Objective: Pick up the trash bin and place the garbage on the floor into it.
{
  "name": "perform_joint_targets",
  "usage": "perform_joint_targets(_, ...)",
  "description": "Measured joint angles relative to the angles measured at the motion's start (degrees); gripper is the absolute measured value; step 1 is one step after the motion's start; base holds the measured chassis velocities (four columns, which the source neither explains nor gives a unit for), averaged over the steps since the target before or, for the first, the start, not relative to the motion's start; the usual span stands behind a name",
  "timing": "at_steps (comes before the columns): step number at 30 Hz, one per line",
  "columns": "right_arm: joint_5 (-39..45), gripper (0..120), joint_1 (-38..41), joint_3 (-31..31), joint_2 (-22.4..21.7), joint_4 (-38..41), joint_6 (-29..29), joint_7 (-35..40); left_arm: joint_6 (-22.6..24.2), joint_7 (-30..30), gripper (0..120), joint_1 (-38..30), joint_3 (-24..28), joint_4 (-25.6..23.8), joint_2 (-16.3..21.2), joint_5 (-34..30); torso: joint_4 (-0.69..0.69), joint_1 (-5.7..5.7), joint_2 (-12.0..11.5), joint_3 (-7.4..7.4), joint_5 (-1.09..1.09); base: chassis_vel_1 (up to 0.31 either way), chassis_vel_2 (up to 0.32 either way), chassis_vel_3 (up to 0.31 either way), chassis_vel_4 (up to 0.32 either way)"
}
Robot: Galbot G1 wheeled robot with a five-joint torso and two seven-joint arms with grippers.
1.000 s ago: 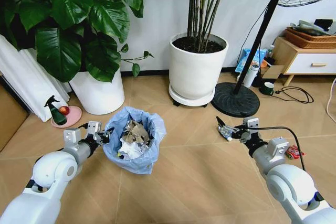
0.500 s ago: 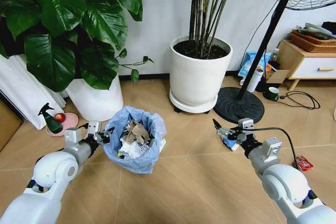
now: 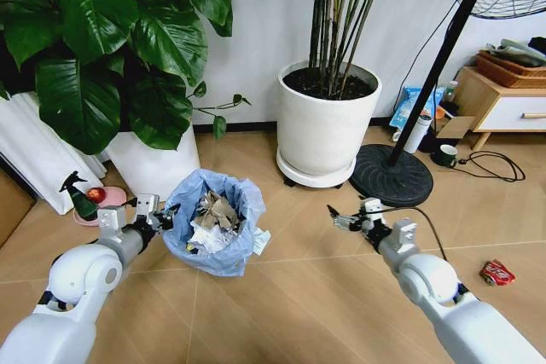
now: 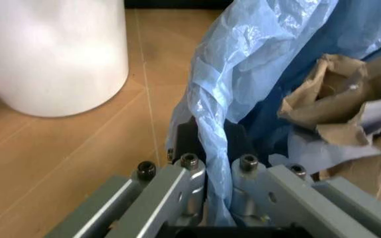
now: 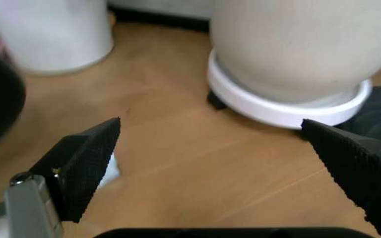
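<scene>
The trash bin (image 3: 223,253), with a wrinkly light-blue bag liner (image 4: 243,64), is packed with brown and white paper wads (image 3: 213,215). My left gripper (image 3: 162,217) is shut on its near-left rim; in the left wrist view the fingers (image 4: 190,168) pinch the liner. My right gripper (image 3: 341,221) hangs open low over the floor (image 3: 324,296), right of the bin, with nothing between its fingertips (image 5: 88,158). Of the garbage, a white scrap (image 3: 260,242) lies by the bin and a red can (image 3: 496,273) lies far right.
Two large white plant pots (image 3: 328,121) (image 3: 153,164) stand behind the bin. A black fan base (image 3: 388,181) and pole stand at the right, beyond them a wooden cabinet (image 3: 503,100) and a cable. A green spray bottle (image 3: 81,198) stands at far left.
My right gripper has swung left, toward the bin. The whole head view has shifted, so the camera moved. My left gripper still holds the bin's rim.
</scene>
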Motion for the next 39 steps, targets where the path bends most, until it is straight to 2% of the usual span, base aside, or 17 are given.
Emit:
perform_joint_targets(6,-0.99,100,5.03,-5.75,0.14,-8.03,1.51,-5.09,0.14,-0.18,0,-0.07,-0.16,0.09,-0.45,-0.04,-0.02,0.00,0.00,0.00,-0.01,0.000,0.000,0.000,0.000)
perform_joint_targets(10,-1.00,100,11.34,-12.99,2.44,-15.97,3.34,-7.57,0.29,-0.97,0,-0.06,-0.34,0.04,-0.93,-0.03,0.00,0.00,0.00,0.00,0.02,0.000,0.000,0.000,0.000)
perform_joint_targets(11,-1.00,100,11.34,-12.99,2.44,-15.97,3.34,-7.57,0.29,-0.97,0,-0.06,-0.34,0.04,-0.93,-0.03,0.00,0.00,0.00,0.00,0.02,0.000,0.000,0.000,0.000)
perform_joint_targets(13,-1.00,100,14.48,-16.79,4.13,-19.30,3.87,-8.36,0.37,-1.30,0,-0.22,-0.31,0.03,-1.10,-0.04,0.01,0.00,0.00,0.00,-0.04,0.000,0.000,0.000,0.000)
perform_joint_targets(14,-1.02,100,16.18,-18.73,5.17,-21.14,4.17,-8.76,0.41,-1.46,0,-0.39,-0.25,0.04,-1.22,-0.07,0.01,0.00,0.00,0.01,0.00,0.000,0.000,0.000,0.000)
perform_joint_targets(20,-1.30,100,21.14,-23.86,9.80,-26.73,4.33,-9.24,0.46,-1.64,0,-1.15,0.12,0.30,-1.55,-0.14,0.00,0.00,0.00,0.01,-0.04,0.000,0.000,0.000,0.000)
perform_joint_targets(23,-1.76,100,24.64,-27.41,14.59,-31.65,3.93,-9.30,0.52,-1.73,0,-1.90,0.14,0.55,-1.82,-0.31,0.00,0.00,0.00,0.00,-0.03,0.000,0.000,0.000,0.000)
perform_joint_targets(30,-3.01,100,28.46,-30.43,19.80,-40.88,4.16,-9.69,0.69,-1.78,0,-1.91,-0.36,0.77,-2.18,-0.44,0.00,0.00,0.00,0.00,-0.01,0.000,0.000,0.000,0.000)
perform_joint_targets(39,-4.10,100,29.95,-31.90,22.11,-46.18,4.66,-9.94,0.71,-1.83,0,-1.83,-0.56,0.72,-2.84,-0.45,0.00,0.00,0.00,0.00,-0.01,0.000,0.000,0.000,0.000)
